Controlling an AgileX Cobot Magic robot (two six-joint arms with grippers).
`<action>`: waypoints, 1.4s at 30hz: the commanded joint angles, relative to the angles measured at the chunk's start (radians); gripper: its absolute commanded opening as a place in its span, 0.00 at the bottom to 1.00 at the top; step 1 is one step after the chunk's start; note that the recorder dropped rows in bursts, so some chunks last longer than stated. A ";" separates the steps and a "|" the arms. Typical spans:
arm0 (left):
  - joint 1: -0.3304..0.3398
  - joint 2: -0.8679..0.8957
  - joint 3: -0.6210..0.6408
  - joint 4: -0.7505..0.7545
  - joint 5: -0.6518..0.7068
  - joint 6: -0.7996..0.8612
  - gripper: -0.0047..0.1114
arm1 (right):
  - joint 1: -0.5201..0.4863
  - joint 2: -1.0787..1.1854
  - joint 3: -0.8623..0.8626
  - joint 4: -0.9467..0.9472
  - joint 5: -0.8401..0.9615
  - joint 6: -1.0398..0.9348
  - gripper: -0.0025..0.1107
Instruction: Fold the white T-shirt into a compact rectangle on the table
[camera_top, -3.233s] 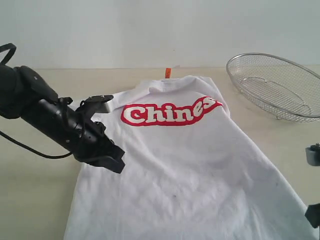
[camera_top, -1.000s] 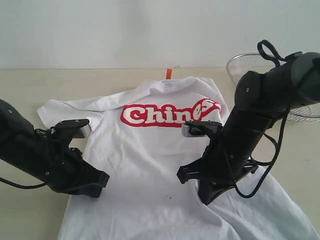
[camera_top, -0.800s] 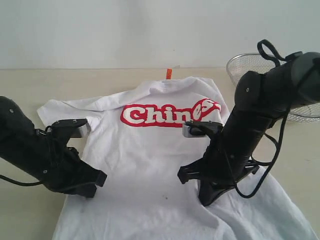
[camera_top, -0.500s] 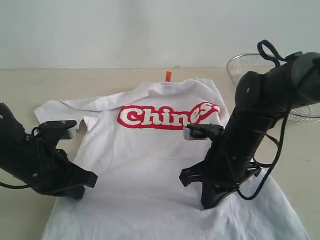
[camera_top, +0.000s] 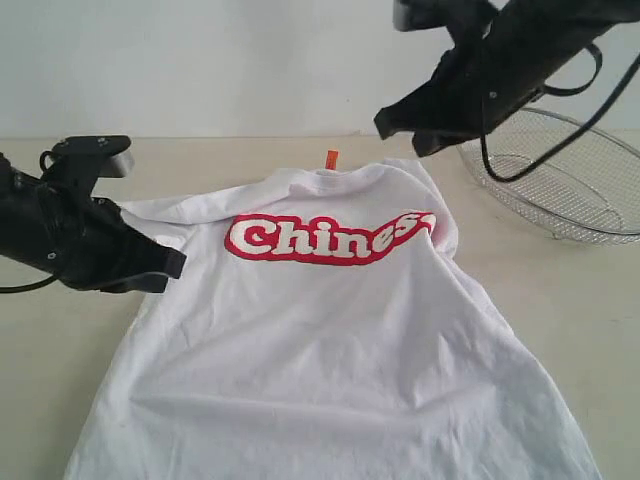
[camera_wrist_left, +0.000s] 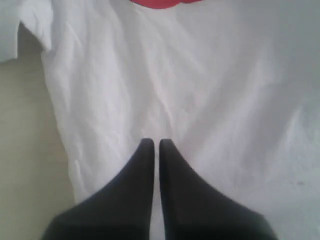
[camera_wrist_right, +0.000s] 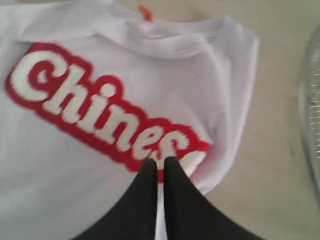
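Note:
The white T-shirt (camera_top: 330, 340) lies face up on the table (camera_top: 560, 290), its red lettering (camera_top: 320, 238) across the chest and the orange neck tag (camera_top: 332, 158) at the far collar. The right shoulder edge is tucked under, curling the last letters. My left gripper (camera_top: 172, 266) hovers at the shirt's left edge by the sleeve, shut and empty; in the left wrist view its tips (camera_wrist_left: 152, 143) sit over plain white cloth (camera_wrist_left: 200, 75). My right gripper (camera_top: 398, 130) is raised above the far right shoulder, shut and empty, with its tips (camera_wrist_right: 159, 161) over the lettering's end (camera_wrist_right: 100, 115).
A silver wire-mesh basket (camera_top: 570, 185) stands at the far right of the table, just behind and below the raised right arm; its rim (camera_wrist_right: 312, 110) shows in the right wrist view. Bare beige tabletop (camera_wrist_left: 25, 150) lies left of the shirt.
The right arm has lifted from the shirt's right middle to high above the far right shoulder. The left arm has drawn back to the left. The shirt now lies flatter and shifted left.

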 joint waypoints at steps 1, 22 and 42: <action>0.003 0.079 -0.058 0.007 0.001 0.014 0.08 | -0.077 0.188 -0.171 -0.025 0.104 0.008 0.02; 0.003 0.407 -0.364 0.028 0.117 0.024 0.08 | -0.129 0.611 -0.582 -0.232 0.317 0.088 0.02; 0.003 0.448 -0.371 0.036 0.089 0.024 0.08 | -0.219 0.592 -0.603 -0.110 0.335 0.031 0.02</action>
